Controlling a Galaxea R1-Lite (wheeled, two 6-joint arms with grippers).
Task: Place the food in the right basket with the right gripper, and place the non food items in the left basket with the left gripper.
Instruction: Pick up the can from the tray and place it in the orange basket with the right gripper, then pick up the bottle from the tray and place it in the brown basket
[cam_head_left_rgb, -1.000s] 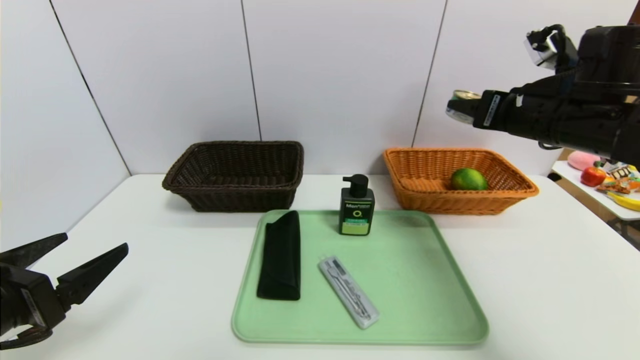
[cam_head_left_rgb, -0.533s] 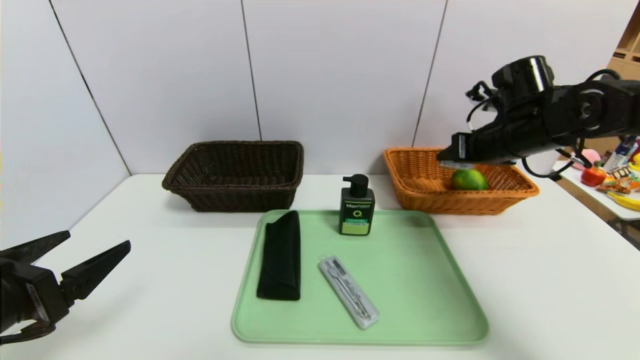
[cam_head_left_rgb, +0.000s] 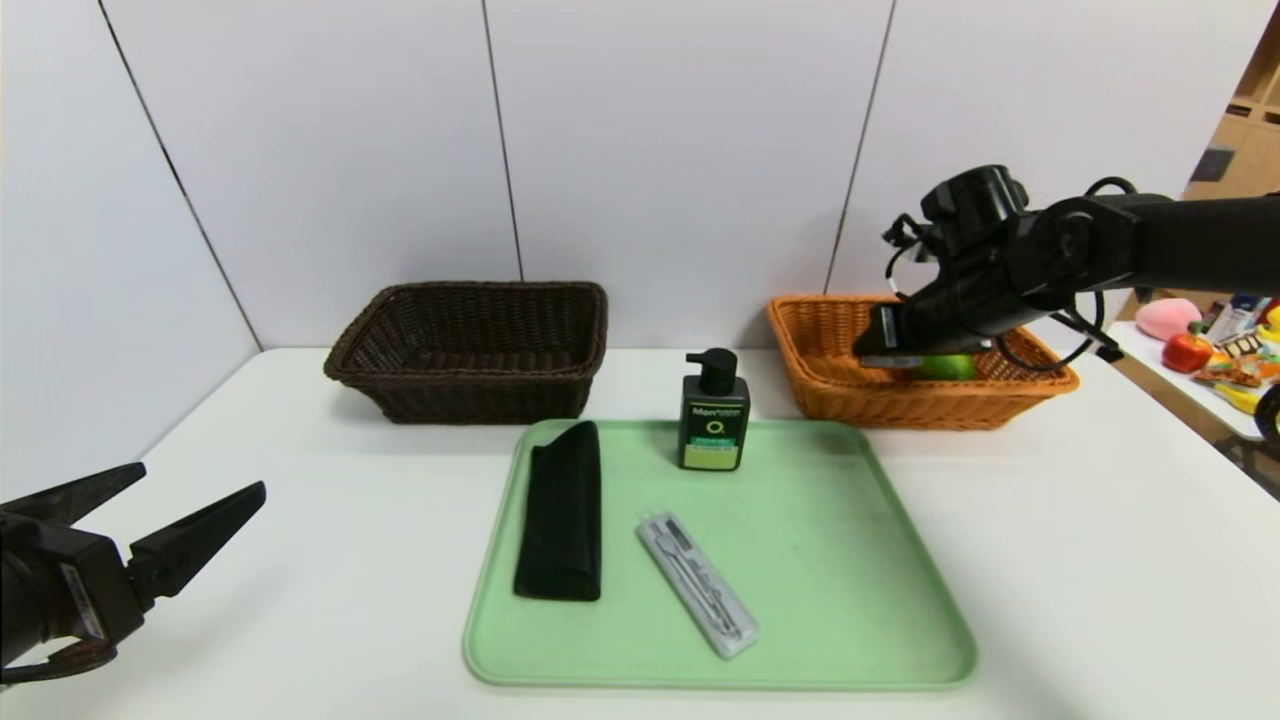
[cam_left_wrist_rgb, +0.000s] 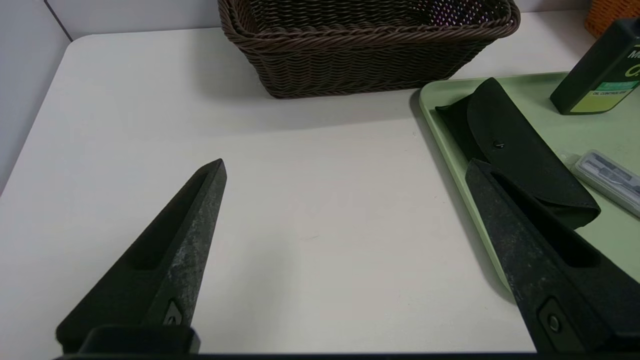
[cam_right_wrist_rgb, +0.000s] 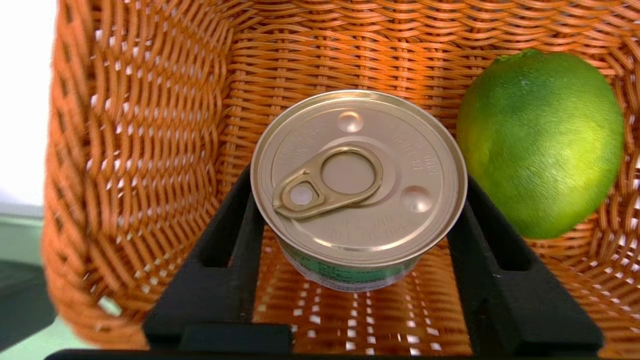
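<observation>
My right gripper (cam_head_left_rgb: 885, 350) is inside the orange basket (cam_head_left_rgb: 830, 390), letting go of the tin can (cam_right_wrist_rgb: 357, 180), which has a gold pull-tab lid and a green label. The can rests on the basket floor (cam_right_wrist_rgb: 380, 320), beside the green lime (cam_right_wrist_rgb: 540, 142), part of which shows in the head view (cam_head_left_rgb: 948, 367). On the green tray (cam_head_left_rgb: 850, 600) stand the dark green pump bottle (cam_head_left_rgb: 713, 412), the black pouch (cam_head_left_rgb: 562, 510) and the clear-grey cutlery case (cam_head_left_rgb: 697, 584). My left gripper (cam_head_left_rgb: 130, 520) is open and empty over the table's near left, short of the tray. The dark brown basket (cam_head_left_rgb: 470, 350) is empty.
A side table (cam_head_left_rgb: 1200, 390) at far right holds toy fruit and packets. The green tray's edge (cam_left_wrist_rgb: 450, 145) shows beside one left finger (cam_left_wrist_rgb: 525, 250) in the left wrist view. White wall panels stand behind the baskets.
My right arm has come down from high above the orange basket, carrying the can into the basket beside the lime. My left gripper has barely shifted.
</observation>
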